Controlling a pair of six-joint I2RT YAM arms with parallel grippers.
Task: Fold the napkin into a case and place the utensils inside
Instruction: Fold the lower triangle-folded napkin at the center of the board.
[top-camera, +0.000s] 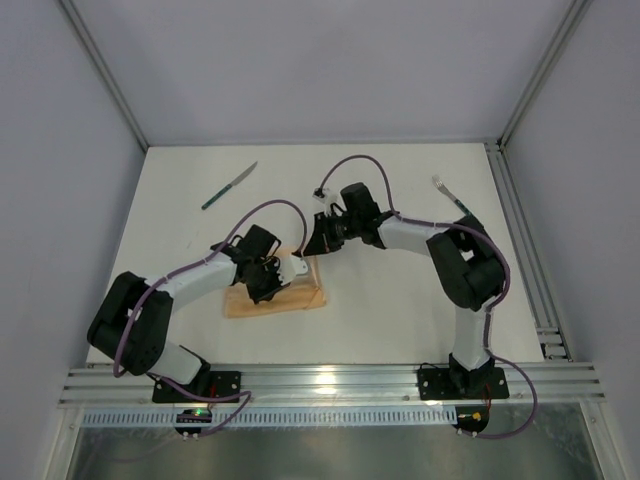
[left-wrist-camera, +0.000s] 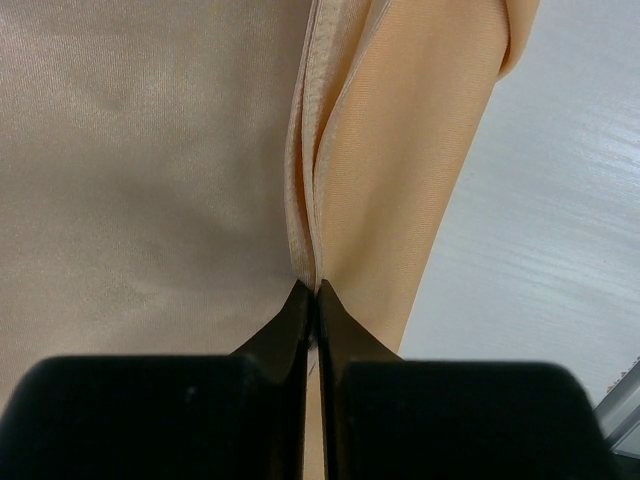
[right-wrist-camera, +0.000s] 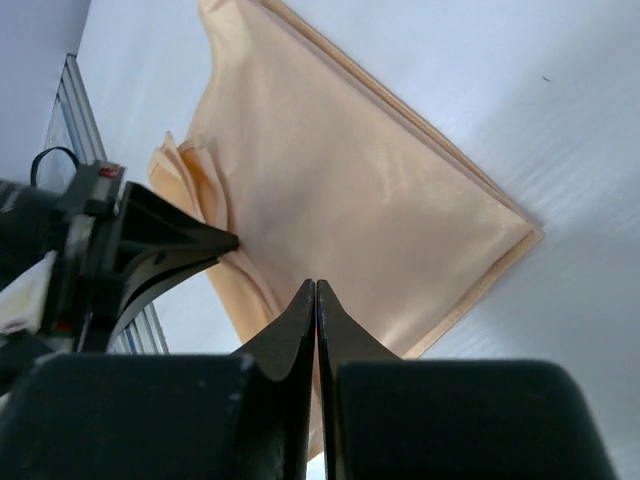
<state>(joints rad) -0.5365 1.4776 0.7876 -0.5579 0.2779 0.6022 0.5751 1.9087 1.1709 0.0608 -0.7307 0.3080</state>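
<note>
Napkin: peach-orange glossy cloth napkin (top-camera: 300, 300), part-folded flat, seven o'clock of table (top-camera: 400, 300) centre.
Left gripper (left-wrist-camera: 316, 292): closed; the napkin's layered edge is pinched.
Right gripper (right-wrist-camera: 316, 288): closed over the cloth; any hold cannot be told.
Fold: layers should be kept aligned and drawn evenly.

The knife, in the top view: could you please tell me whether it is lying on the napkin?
No, the knife lies on the bare table, well apart from the folded napkin.
</note>
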